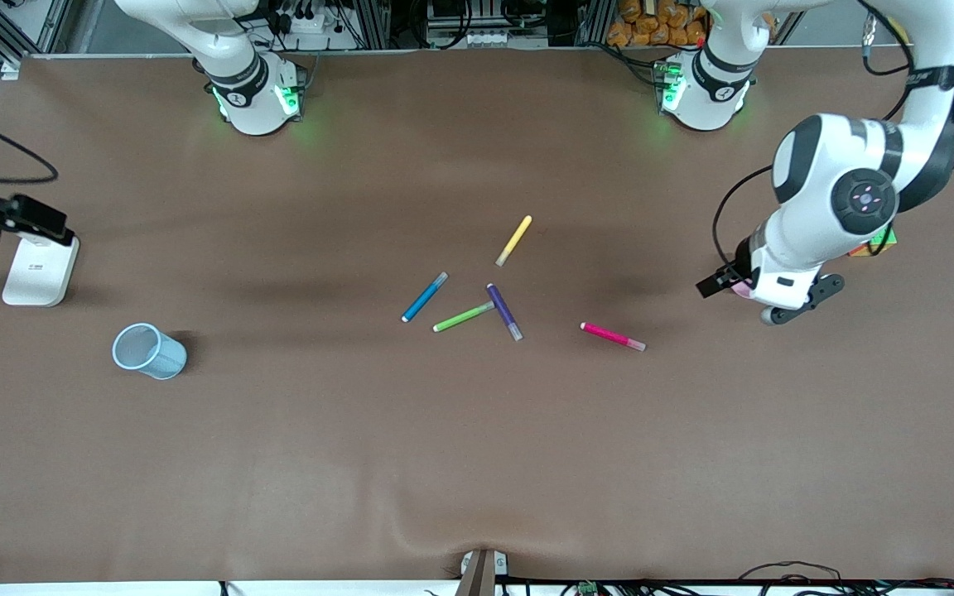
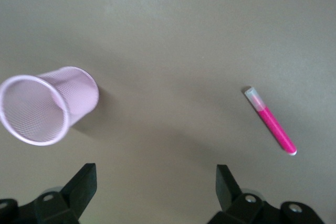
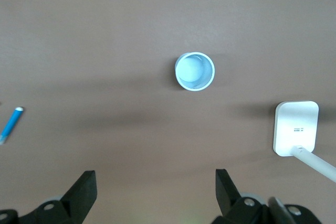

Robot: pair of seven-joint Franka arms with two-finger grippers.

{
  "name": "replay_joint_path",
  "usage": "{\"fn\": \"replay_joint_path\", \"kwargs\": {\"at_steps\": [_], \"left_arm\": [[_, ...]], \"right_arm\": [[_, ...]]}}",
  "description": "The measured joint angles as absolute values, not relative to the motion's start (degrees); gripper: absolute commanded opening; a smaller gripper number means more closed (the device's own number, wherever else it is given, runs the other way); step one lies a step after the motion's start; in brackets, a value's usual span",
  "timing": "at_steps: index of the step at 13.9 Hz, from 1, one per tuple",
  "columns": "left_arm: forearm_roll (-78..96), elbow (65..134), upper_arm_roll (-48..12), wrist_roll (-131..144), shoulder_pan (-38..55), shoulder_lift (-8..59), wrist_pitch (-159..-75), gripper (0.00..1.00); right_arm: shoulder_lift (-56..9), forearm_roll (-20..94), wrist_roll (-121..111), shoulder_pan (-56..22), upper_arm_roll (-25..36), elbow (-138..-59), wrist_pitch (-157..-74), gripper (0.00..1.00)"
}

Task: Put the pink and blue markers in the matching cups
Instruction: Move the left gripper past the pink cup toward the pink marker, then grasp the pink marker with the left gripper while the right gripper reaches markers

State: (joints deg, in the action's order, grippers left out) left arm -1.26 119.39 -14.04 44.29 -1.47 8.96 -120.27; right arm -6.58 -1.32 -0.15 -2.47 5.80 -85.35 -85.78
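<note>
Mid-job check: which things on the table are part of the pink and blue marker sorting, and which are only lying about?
For the job:
pink marker
blue marker
pink cup
blue cup

Lying about:
purple marker
green marker
yellow marker
white stand

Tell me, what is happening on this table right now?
Nothing is held yet. The open left gripper hangs over the table between the pale pink mesh cup and the magenta-pink marker. The open right gripper hangs near the light blue cup. The bright blue marker lies mid-table among green, purple and yellow ones.
</note>
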Motion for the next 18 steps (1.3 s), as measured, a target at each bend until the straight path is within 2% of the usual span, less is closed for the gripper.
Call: {"fn": "replay_joint_path", "kwargs": {"at_steps": [3, 7, 12, 18], "left_arm": [[-0.9, 119.4, -14.3, 49.1, -1.5, 13.5, -124.3, 1.0], [6.9, 117.9, -14.3, 52.3, -1.5, 18.9, -128.7, 1.0], [14.7, 114.3, -14.3, 52.8, -1.4, 24.4, -129.9, 1.0], [20.3, 108.8, -14.4, 52.9, -1.1, 32.2, -130.1, 0.98]], "right_arm": [[-9.3, -2.1, -0.2, -2.6, 5.7, -85.3, -86.0, 1.0], [-9.7, -2.1, -0.1, -2.7, 5.7, -85.3, -85.3, 1.0], [-10.8, -2.1, 6.0, -5.6, 5.2, -85.6, -85.1, 1.0], [-14.9, 1.1, 19.9, -12.1, 4.9, -87.1, -85.1, 1.0]]}}
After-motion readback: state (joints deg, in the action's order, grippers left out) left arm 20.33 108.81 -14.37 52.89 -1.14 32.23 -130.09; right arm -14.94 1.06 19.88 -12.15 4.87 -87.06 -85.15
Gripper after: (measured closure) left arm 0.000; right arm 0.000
